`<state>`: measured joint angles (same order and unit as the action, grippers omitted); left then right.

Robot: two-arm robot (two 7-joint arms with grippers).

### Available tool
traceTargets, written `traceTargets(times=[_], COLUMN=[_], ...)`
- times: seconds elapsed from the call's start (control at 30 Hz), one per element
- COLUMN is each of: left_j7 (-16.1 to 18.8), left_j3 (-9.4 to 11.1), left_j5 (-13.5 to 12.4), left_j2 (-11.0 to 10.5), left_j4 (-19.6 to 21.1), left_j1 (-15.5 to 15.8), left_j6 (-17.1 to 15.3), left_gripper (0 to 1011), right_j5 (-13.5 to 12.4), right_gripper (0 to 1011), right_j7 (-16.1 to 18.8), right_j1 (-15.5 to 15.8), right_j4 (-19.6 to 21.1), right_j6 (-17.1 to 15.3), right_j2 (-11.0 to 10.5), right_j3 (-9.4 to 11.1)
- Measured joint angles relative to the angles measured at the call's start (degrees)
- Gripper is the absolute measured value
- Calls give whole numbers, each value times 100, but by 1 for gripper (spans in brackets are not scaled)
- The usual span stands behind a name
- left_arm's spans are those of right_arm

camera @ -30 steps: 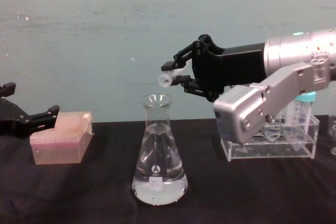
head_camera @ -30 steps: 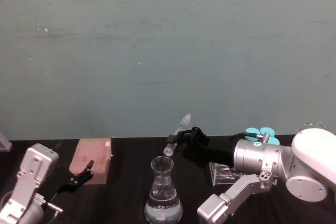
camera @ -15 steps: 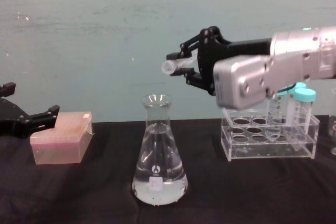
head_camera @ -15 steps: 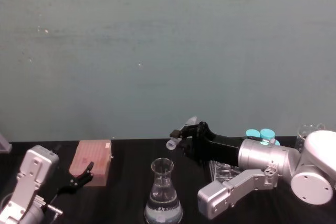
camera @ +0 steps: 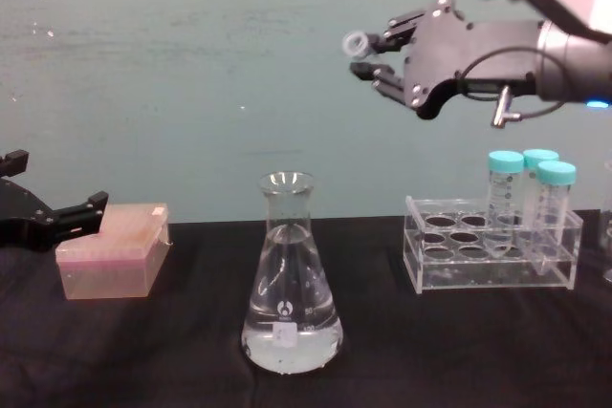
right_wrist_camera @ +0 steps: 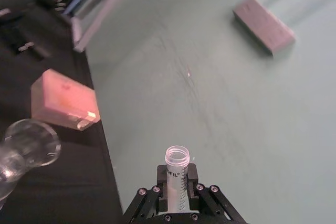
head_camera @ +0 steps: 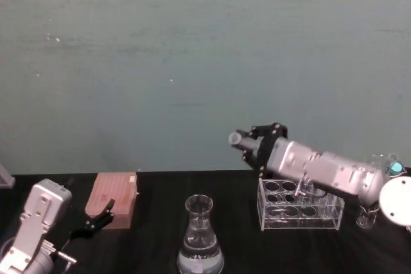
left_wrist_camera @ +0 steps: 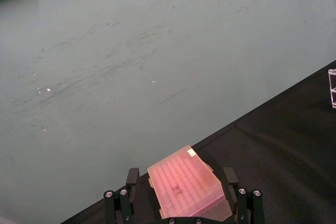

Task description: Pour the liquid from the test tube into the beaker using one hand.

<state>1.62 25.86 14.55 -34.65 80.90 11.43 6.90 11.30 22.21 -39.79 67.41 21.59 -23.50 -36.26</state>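
Your right tool point(camera: 378, 54) is clamped on the test tube point(camera: 357, 43), high above the surface between the beaker point(camera: 290, 279) and the rack point(camera: 490, 255). The beaker holds clear liquid point(camera: 290, 336), so the pour looks done; setting the tube down is probably what's left. The capped tubes point(camera: 531, 198) stand in the rack below. Your left tool point(left_wrist_camera: 181, 208) idles spread wide by the pink box point(camera: 110, 250), near the surface's left edge.

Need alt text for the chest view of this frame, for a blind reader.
The right hand holds the test tube high in the air, up and to the right of the beaker, which stands on the black table holding liquid.
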Motion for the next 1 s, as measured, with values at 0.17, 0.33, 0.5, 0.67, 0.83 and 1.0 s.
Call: traceTargets(times=[0.17,0.33,0.5,0.67,0.83,1.0], left_j7=[0,0,0,0,0,0], left_j3=[0,0,0,0,0,0], left_j5=[0,0,0,0,0,0], left_j2=[0,0,0,0,0,0], left_j4=[0,0,0,0,0,0], left_j1=[0,0,0,0,0,0], left_j6=[0,0,1,0,0,0], left_gripper=[1000,1000,1000,1000,1000,1000], right_j5=[-641,-1362,-1873,-2259,-2473,-2551], right_gripper=[208,208,208,208,208,208], right_j7=[348,737,1001,1160,1198,1192], right_j1=[58,100,105,98,105,149], right_j4=[-110,-355,-631,-833,-919,-917], right_j6=[-440,-1000,-1371,-1669,-1873,-1984], right_j2=[118,286,418,501,533,520], right_j3=[323,699,951,1107,1164,1164])
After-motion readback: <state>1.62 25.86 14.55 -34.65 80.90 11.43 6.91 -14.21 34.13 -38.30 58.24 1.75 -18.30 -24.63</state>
